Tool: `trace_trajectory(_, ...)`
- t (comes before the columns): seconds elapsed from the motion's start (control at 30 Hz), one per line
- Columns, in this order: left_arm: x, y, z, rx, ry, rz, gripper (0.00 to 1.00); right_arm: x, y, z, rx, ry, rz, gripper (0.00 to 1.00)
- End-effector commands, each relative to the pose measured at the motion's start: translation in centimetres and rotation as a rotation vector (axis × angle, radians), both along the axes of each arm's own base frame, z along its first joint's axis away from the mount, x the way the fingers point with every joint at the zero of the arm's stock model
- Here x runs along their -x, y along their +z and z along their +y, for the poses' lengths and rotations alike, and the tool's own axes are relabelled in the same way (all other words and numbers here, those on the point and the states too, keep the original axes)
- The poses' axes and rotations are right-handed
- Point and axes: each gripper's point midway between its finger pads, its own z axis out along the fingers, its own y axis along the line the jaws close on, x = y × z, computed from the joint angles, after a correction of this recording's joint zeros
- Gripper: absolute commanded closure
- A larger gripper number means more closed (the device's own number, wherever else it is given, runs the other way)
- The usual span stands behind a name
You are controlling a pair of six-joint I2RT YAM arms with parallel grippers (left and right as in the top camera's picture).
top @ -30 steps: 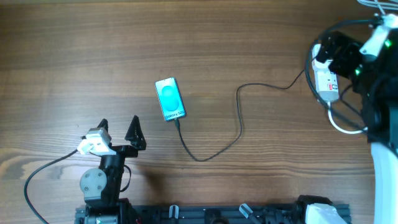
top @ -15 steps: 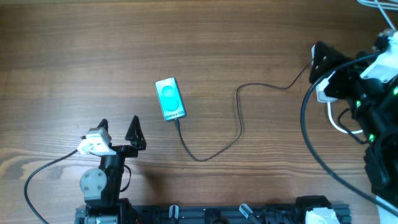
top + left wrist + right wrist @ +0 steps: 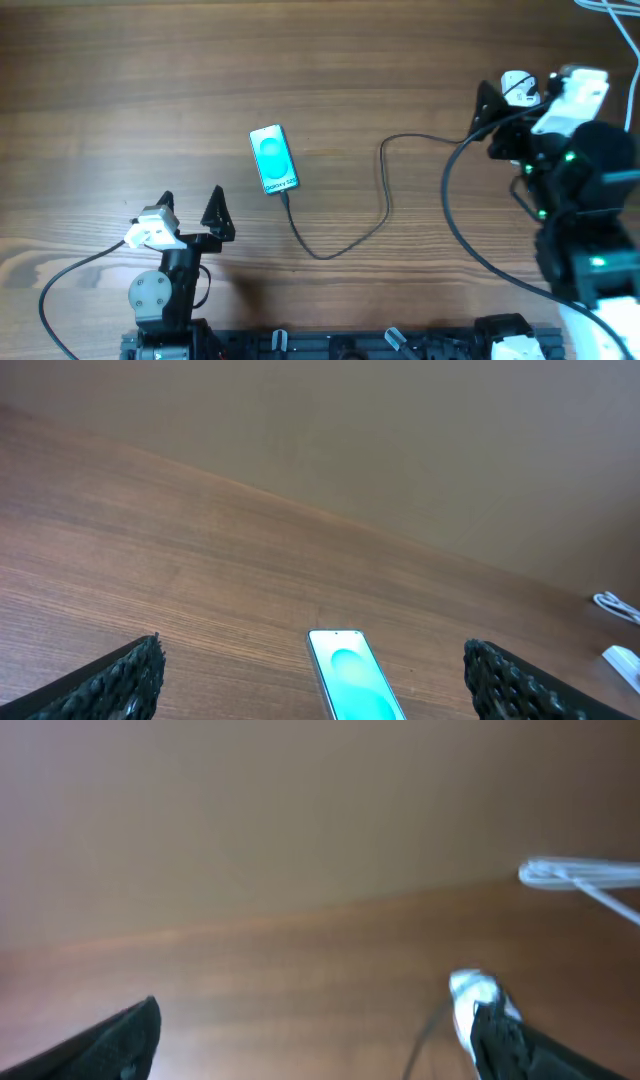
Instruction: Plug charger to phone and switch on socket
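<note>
The phone (image 3: 273, 158) lies face up on the table, teal screen lit; it also shows in the left wrist view (image 3: 350, 682). The thin black charger cable (image 3: 384, 190) meets the phone's near end, loops right and runs toward the socket. The socket (image 3: 518, 83) is mostly hidden under my right arm, with only its white end showing; that end is blurred in the right wrist view (image 3: 474, 994). My left gripper (image 3: 190, 205) is open and empty, below and left of the phone. My right gripper (image 3: 490, 125) is open and empty, raised beside the socket.
A thick white cord (image 3: 612, 18) lies at the far right corner and shows in the right wrist view (image 3: 580, 874). Bare wooden table (image 3: 120, 80) surrounds the phone. The arm bases stand along the front edge.
My right arm has swung left and toward the front, now covering most of the socket. The left arm, phone and cable have not moved.
</note>
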Motion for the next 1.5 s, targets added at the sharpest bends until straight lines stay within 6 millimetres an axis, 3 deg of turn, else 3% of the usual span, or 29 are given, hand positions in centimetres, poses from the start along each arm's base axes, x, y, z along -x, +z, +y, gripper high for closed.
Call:
trace_trajectory(0.0, 0.0, -0.1, 0.1, -0.024, 0.007, -0.002, 0.00, -0.2, -3.5, 0.7, -0.003, 0.018, -0.064, 0.00)
trace_trajectory(0.1, 0.0, -0.1, 0.1, -0.024, 0.007, -0.002, 0.00, 0.0, -4.4, 1.4, -0.006, 0.036, -0.153, 0.00)
trace_trajectory(0.4, 0.0, -0.1, 0.1, -0.024, 0.007, -0.002, 0.00, 2.3, -10.8, 1.3, -0.021, 0.037, -0.081, 0.00)
trace_trajectory(0.67, 0.0, -0.1, 0.1, -0.024, 0.007, -0.002, 0.00, 4.7, -9.0, 1.5, 0.153, 0.089, -0.369, 0.00)
trace_trajectory(0.9, 0.0, -0.1, 0.1, -0.024, 0.007, -0.002, 0.00, 6.8, -10.4, 1.6, 0.199, 0.110, -0.471, 0.00)
trace_trajectory(1.13, 0.0, -0.1, 0.1, -0.024, 0.007, -0.002, 0.00, 7.3, -15.0, 1.7, 0.254, 0.150, -0.305, 0.00)
trace_trajectory(1.3, 0.0, -0.1, 0.1, -0.024, 0.007, -0.002, 0.00, 8.2, -17.2, 1.6, 0.260, 0.162, -0.222, 0.00)
trace_trajectory(1.47, 0.0, -0.1, 0.1, -0.024, 0.007, -0.002, 0.00, 8.8, -15.8, 1.4, 0.279, 0.156, -0.286, 0.00)
